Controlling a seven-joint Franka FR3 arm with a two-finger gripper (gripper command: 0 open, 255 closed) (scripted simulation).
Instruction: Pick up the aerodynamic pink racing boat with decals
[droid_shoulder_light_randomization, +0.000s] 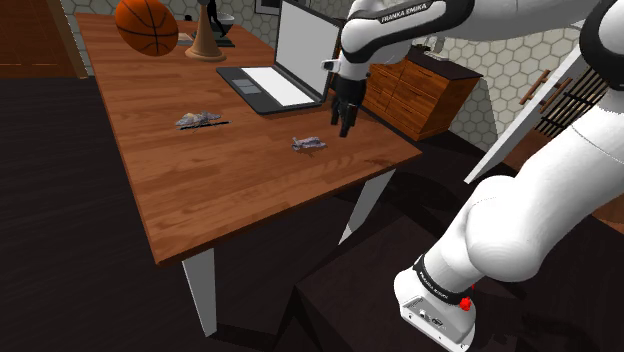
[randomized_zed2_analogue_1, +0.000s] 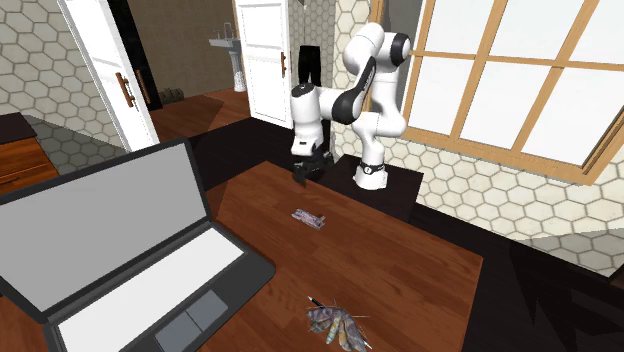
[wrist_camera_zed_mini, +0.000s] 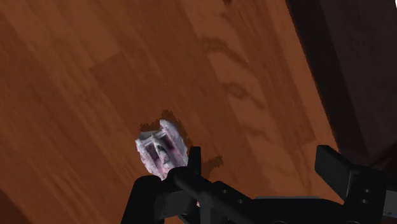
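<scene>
The small pinkish-white boat (droid_shoulder_light_randomization: 308, 144) (randomized_zed2_analogue_1: 309, 218) with dark markings lies on the wooden table (droid_shoulder_light_randomization: 230, 190) near its edge closest to the arm. My black gripper (droid_shoulder_light_randomization: 345, 125) (randomized_zed2_analogue_1: 307, 172) hangs a little above the tabletop, just to the shoulder view's right of the boat. In the wrist view the boat (wrist_camera_zed_mini: 162, 147) sits outside the gap, beside one finger (wrist_camera_zed_mini: 194, 159), while the other finger (wrist_camera_zed_mini: 337, 168) stands far from it. The gripper (wrist_camera_zed_mini: 264, 172) is open, and only bare wood shows between its fingers.
A second small grey-blue toy (droid_shoulder_light_randomization: 200, 120) (randomized_zed2_analogue_1: 337, 325) lies further along the table. An open laptop (droid_shoulder_light_randomization: 275, 70) (randomized_zed2_analogue_1: 120, 250), a basketball (droid_shoulder_light_randomization: 146, 26) and a wooden stand (droid_shoulder_light_randomization: 205, 40) occupy the far part. A wooden dresser (droid_shoulder_light_randomization: 415, 90) stands past the table's corner.
</scene>
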